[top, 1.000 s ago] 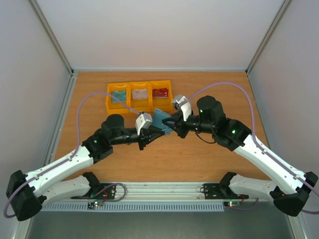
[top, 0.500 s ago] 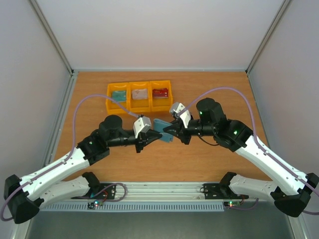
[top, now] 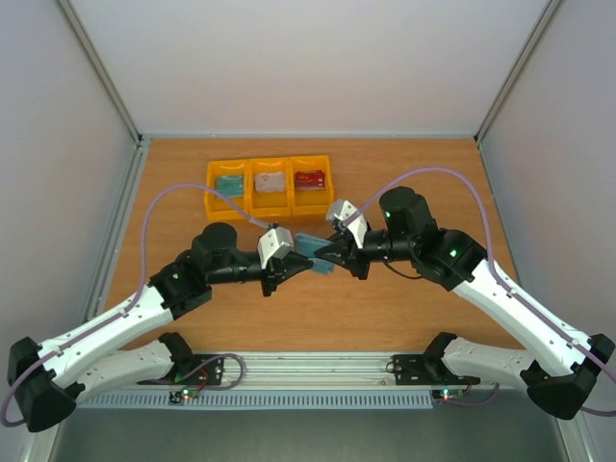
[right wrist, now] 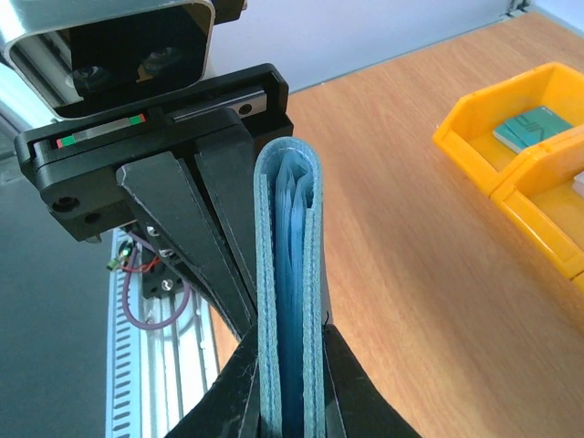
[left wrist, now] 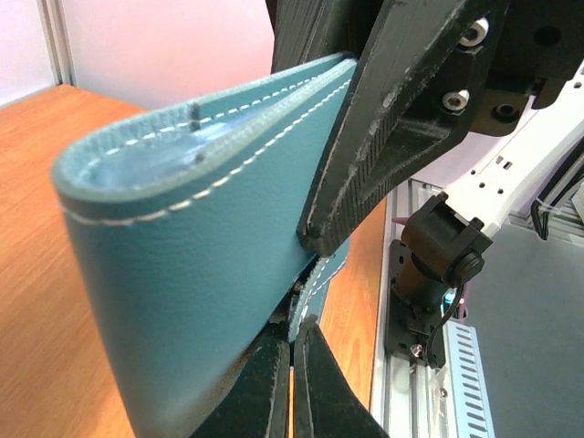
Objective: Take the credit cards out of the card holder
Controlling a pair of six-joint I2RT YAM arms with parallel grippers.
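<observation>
Above the table (top: pixel 404 318), both jaws clamp the card holder (top: pixel 310 246).

Wooden surface (top: pixel 414 173), orange-brown, plain grain. Three yellow bins (top: pixel 271 204) stand directly on it in a row, touching side by side, toward the far edge and left of centre.

The left arm (top: pixel 125 313) and right arm (top: pixel 510 308) have white shells with black joints and bases. A lilac cable (top: pixel 168 192) loops along each. Green lights (top: pixel 450 253) glow on the right arm. The black ribbed fingers (left wrist: pixel 383 137) carry silver screws (left wrist: pixel 453 99).
</observation>
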